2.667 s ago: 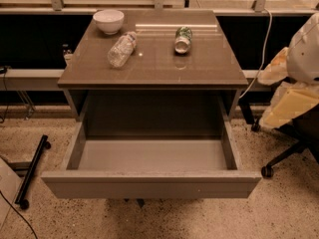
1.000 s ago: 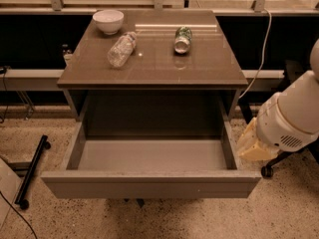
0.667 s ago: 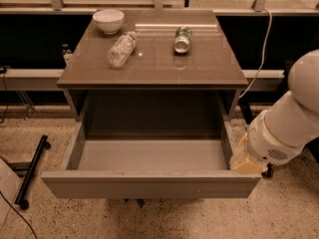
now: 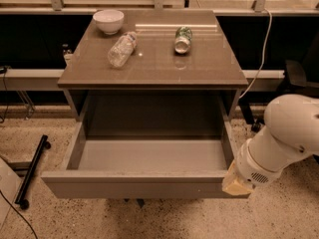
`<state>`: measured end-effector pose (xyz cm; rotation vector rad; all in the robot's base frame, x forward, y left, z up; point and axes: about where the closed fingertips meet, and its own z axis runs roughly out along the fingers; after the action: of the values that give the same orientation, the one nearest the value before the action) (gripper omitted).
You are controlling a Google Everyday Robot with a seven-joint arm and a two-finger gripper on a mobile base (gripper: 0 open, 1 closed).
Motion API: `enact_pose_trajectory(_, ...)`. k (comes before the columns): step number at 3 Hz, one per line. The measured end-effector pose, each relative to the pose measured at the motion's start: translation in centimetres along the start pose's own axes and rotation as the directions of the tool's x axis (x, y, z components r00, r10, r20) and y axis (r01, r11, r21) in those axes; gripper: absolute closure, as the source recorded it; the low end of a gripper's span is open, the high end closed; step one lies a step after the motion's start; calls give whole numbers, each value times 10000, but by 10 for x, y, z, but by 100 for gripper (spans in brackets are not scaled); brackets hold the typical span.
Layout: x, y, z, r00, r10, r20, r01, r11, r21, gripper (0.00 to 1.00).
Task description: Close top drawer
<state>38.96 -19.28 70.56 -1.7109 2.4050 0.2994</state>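
- The speckled floor [image 4: 279, 218] spreads under everything; it is pale and flecked with dark grains
- The grey-brown cabinet [image 4: 164, 66] stands in the middle of the view against a dark wall with a railing above; its flat top carries three small things
- The top drawer [image 4: 134, 187] is pulled far out of the cabinet toward the camera; it is nearly as wide as the cabinet; its plain front panel has no handle; its pale grey inside is bare and lit; behind it the cabinet's opening is dark
- The white robot arm [image 4: 284, 133] comes in from the right edge and slants down and left toward the drawer's front right corner
- The gripper [image 4: 235, 184], a beige-tinted end piece, sits at the front right corner of the drawer, right at the end of the front panel; contact looks likely but cannot be confirmed; whether it is open or closed cannot be told
- A black bar on small wheels [image 4: 32, 169] lies on the floor left of the drawer
- A white cable [image 4: 262, 59] hangs down behind the cabinet's right side
- A clear plastic bottle [image 4: 122, 49] lies on its side on the top, left of centre
- A white bowl [image 4: 108, 20] stands upright at the back left, near the bottle
- A green can [image 4: 183, 39] lies on its side right of the bottle, apart from it
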Motion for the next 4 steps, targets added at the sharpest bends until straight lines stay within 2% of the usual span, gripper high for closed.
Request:
enact_pose_trajectory(1, 14, -28, 35, 9990, 320, 313, -325, 9993, 174, 100)
enact_pose_trajectory(3, 15, -31, 37, 9970, 474, 606, -487, 9986, 198, 100)
enact_pose_trajectory(4, 1, -51, 50, 9911, 338, 1286, -427, 9969, 667, 100)
